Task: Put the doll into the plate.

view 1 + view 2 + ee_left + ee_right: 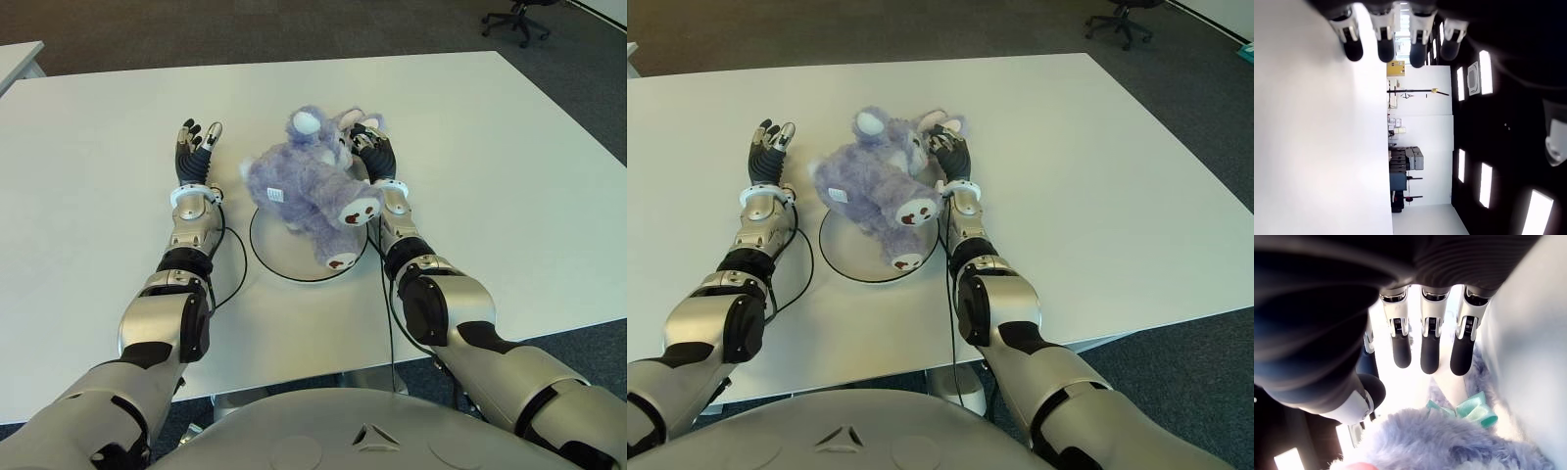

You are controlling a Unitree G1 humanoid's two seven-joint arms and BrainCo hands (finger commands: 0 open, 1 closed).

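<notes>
Right hand [370,149] fingers [1430,350] partly curled, touching doll [312,186]; doll on plate [279,257]

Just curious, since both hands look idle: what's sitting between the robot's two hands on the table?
In the eye views, the purple doll lies between the left hand and right hand, its legs over the white plate.

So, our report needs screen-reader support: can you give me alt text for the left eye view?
A purple plush doll lies across a white round plate on a white table. The right robot hand is against its right side with fingers partly curled; the left robot hand is open, left of the doll.
</notes>
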